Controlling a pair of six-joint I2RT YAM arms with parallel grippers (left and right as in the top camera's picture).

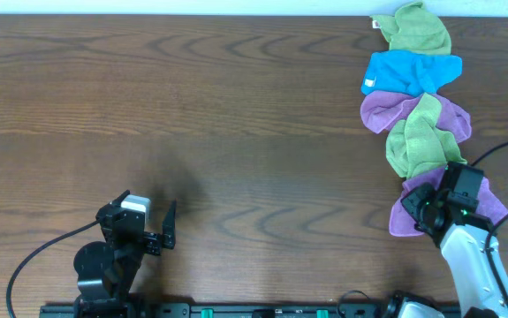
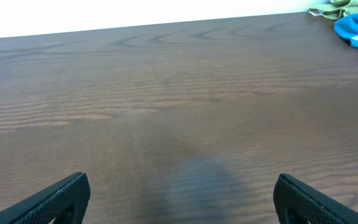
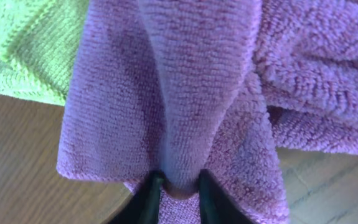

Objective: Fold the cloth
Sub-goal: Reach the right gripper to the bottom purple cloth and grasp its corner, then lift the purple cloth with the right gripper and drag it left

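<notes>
soft microfibre on dark grained wood

the lilac cloth (image 3: 185,93) is plush microfibre, matt and fuzzy, its pile showing tiny tufts where the right gripper (image 3: 177,183) pinches a fold between smooth black fingers (image 3: 142,202) that look like matt plastic. the green cloth (image 3: 23,50) beside it has the same nubbly pile, as do the blue cloth (image 1: 408,72) and the second purple cloth (image 1: 382,110). the table (image 1: 236,106) is dark brown grained wood with a smooth, faintly satin finish. the left gripper (image 2: 182,183) has finely textured matt black fingers (image 2: 60,199); the right arm's casing (image 1: 466,261) is smooth white plastic.
</notes>
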